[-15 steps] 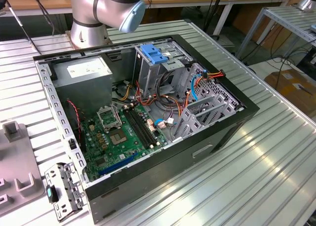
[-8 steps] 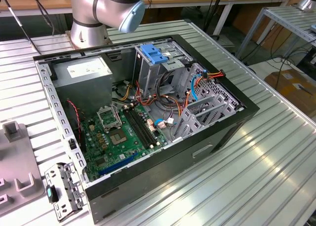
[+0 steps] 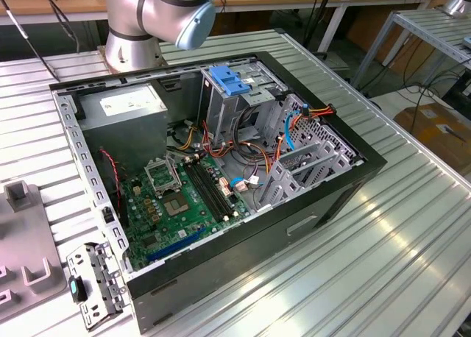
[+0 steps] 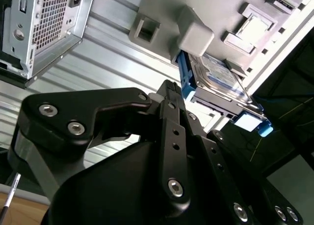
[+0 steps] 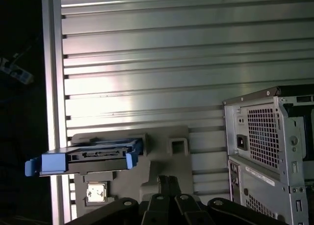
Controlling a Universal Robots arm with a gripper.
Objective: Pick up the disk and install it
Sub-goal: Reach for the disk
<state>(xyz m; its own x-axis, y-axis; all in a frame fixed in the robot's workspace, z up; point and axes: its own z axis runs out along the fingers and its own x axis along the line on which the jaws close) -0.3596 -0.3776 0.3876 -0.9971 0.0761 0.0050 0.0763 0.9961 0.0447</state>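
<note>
Hovering over the fixture, disk not yet lifted

End effector (image 5: 167, 179): black linkage close to the lens in both wrist views. The two narrow fingertips lie pressed together with nothing between them, so it is closed and empty. In the second wrist view its tip (image 4: 170, 85) sits just short of the disk, and no contact can be made out.

Disk (image 5: 93, 156): lies flat on a grey moulded fixture (image 5: 169, 145), seen end-on in the first wrist view with its connector edge showing. Blue rails run along both sides and blue handle tabs stick out at the ends. The second wrist view shows the disk (image 4: 216, 72) from above, with its silver top, its label and one blue tab at the far corner. It is tucked among the raised grey blocks of the fixture (image 4: 196, 36).

Table (image 5: 147, 63): ribbed aluminium slats. The fixture sits near one edge.

Computer case (image 5: 265, 136): beside the fixture, rear panel with a perforated grille and a power socket.

Exterior view, farther out: the computer case (image 3: 346, 197) lies on its side, open, with a green motherboard (image 3: 184, 197) and loose cables inside. A blue plastic piece (image 3: 228, 83) tops the drive cage. The arm (image 3: 154, 13) rises behind the case. A loose metal bracket (image 3: 96, 282) lies on the table at the exterior view's left, near the case.
</note>
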